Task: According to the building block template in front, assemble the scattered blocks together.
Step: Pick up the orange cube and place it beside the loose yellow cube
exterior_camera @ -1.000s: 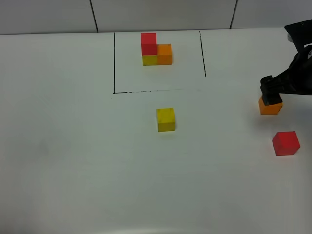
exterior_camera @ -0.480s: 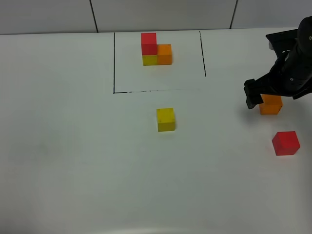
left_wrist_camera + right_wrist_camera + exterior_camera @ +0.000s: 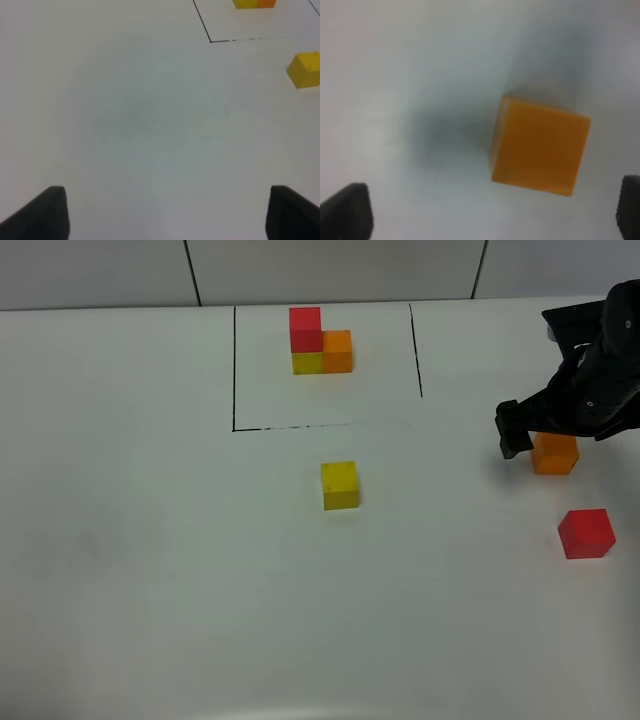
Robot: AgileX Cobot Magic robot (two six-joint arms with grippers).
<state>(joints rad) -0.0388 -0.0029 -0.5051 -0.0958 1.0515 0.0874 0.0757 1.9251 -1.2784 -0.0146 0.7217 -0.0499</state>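
the orange cube (image 3: 555,454) sits on the white table (image 3: 150,540) at the right, untouched between the wide-apart jaws of the right claw (image 3: 490,216). the red cube (image 3: 586,533) lies near it. the yellow cube (image 3: 340,485) sits mid-table, just in front of the framed template (image 3: 320,340). the left claw (image 3: 170,215) is spread apart too.

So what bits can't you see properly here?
- High view: the right arm hides part of the orange block.
- Left wrist view: the template is cut off by the edge; its red cube is out of frame.
- Right wrist view: blurry, jaws only peek in at corners.
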